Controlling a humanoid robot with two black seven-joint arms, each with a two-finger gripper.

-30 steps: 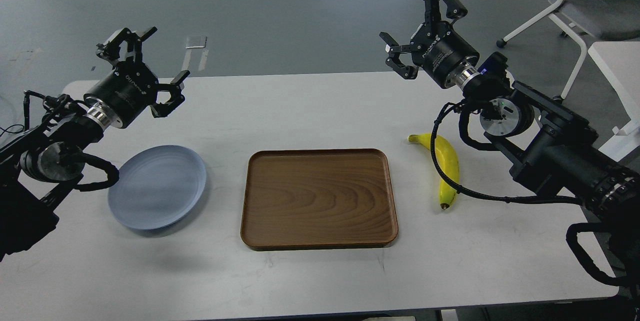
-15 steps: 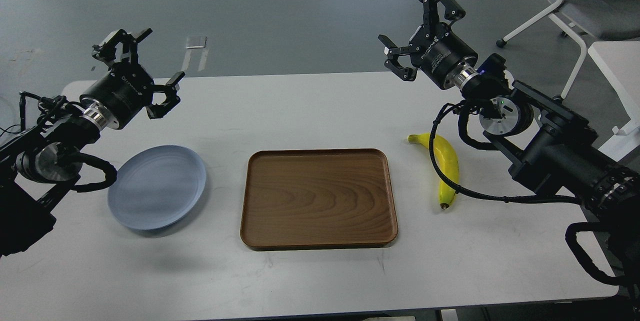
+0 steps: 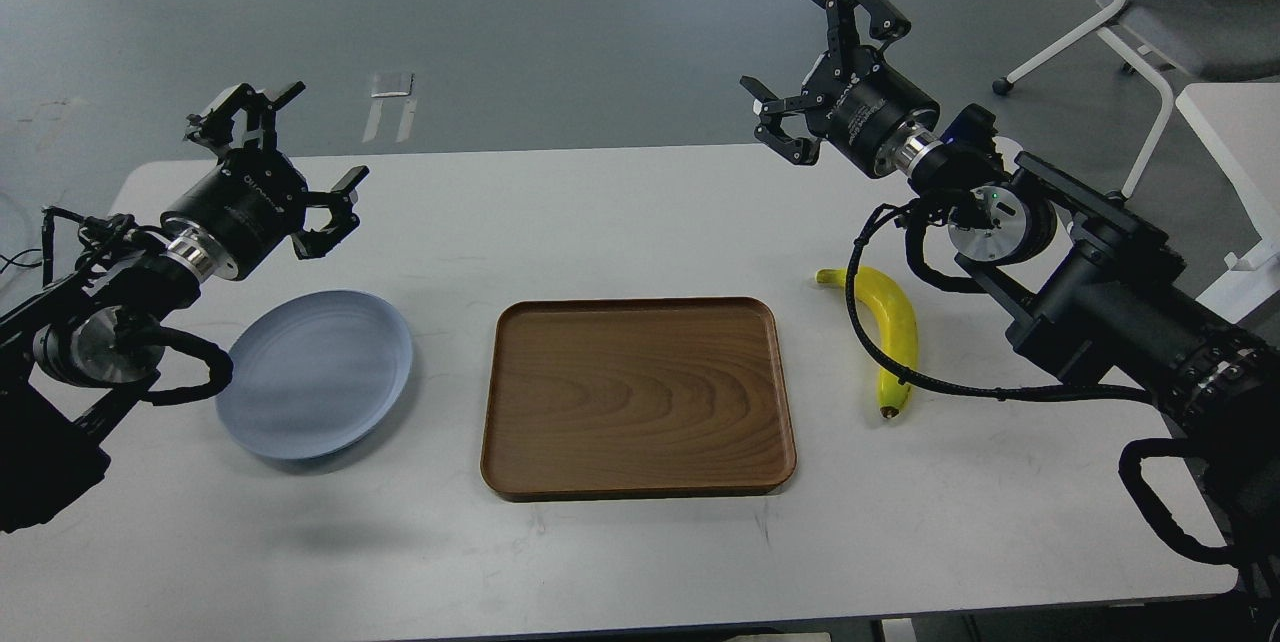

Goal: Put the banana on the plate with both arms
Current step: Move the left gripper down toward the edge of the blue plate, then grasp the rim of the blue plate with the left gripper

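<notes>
A yellow banana (image 3: 893,332) lies on the white table right of the wooden tray, stem end far, dark tip near; a black cable of my right arm crosses over it. The pale blue-grey plate (image 3: 314,372) sits on the table at the left. My left gripper (image 3: 282,162) is open and empty, raised above the table behind the plate. My right gripper (image 3: 810,57) is open and empty, held high behind and left of the banana.
A rectangular brown wooden tray (image 3: 638,397) lies mid-table between plate and banana. The white table (image 3: 620,212) ends close behind both grippers. A white office chair (image 3: 1150,12) and a second white table (image 3: 1240,142) stand at the far right.
My right gripper has drifted left and slightly down. My left gripper has shifted a little, staying open. Banana, plate and tray have not moved.
</notes>
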